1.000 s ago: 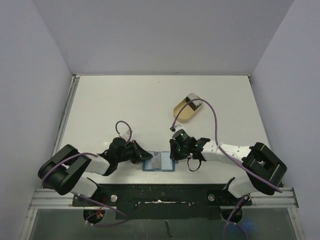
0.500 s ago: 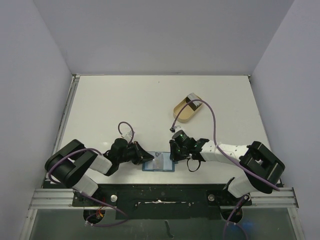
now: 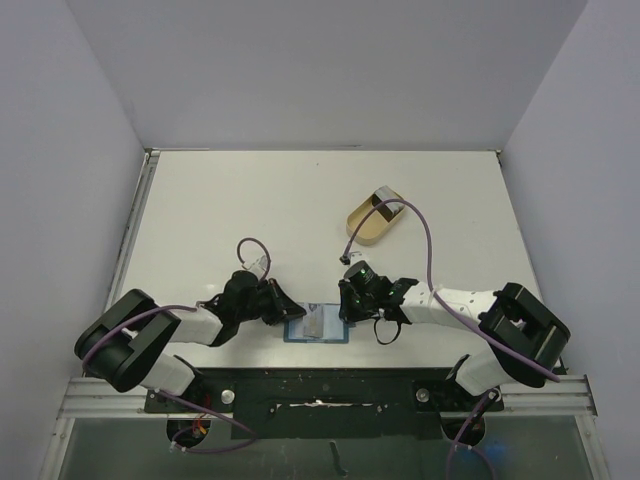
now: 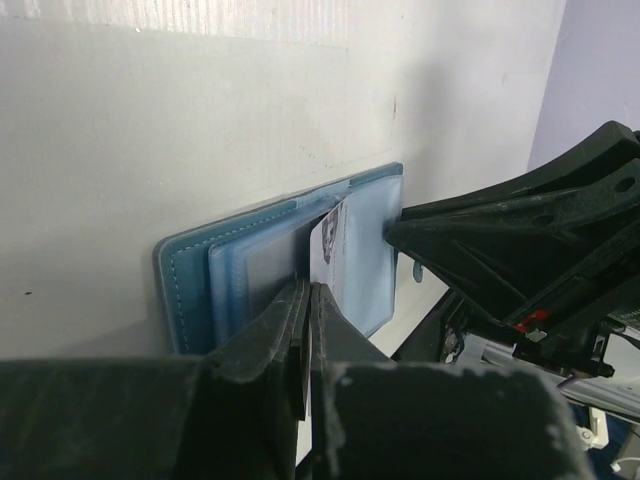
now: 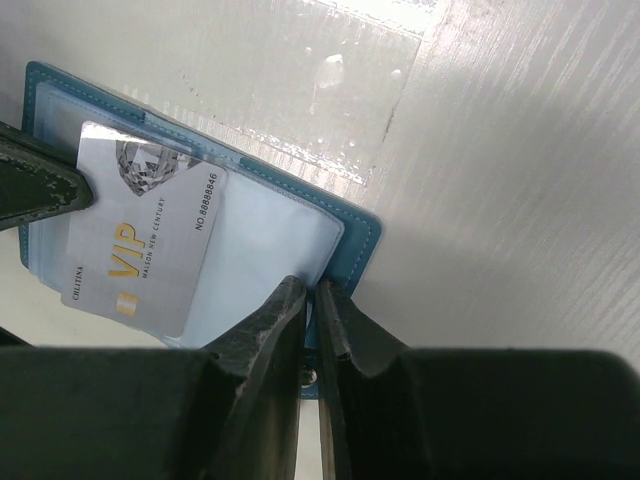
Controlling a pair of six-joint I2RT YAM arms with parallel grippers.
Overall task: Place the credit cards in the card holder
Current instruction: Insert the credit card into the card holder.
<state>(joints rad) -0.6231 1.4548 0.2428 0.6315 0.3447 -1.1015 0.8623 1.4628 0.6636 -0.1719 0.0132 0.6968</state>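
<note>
Left arm (image 3: 193, 325): black-and-white, elbow folded, forearm low, pointing inward.
Left jaws: pressed together.
Right arm (image 3: 455, 301): black-and-white, mirrored pose.
Right jaws: thin gap between.

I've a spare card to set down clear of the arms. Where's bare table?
Bare table lies left of the tan dish and right of it. Crowded: the near edge, where the left end effector and right end effector flank the card holder.
</note>
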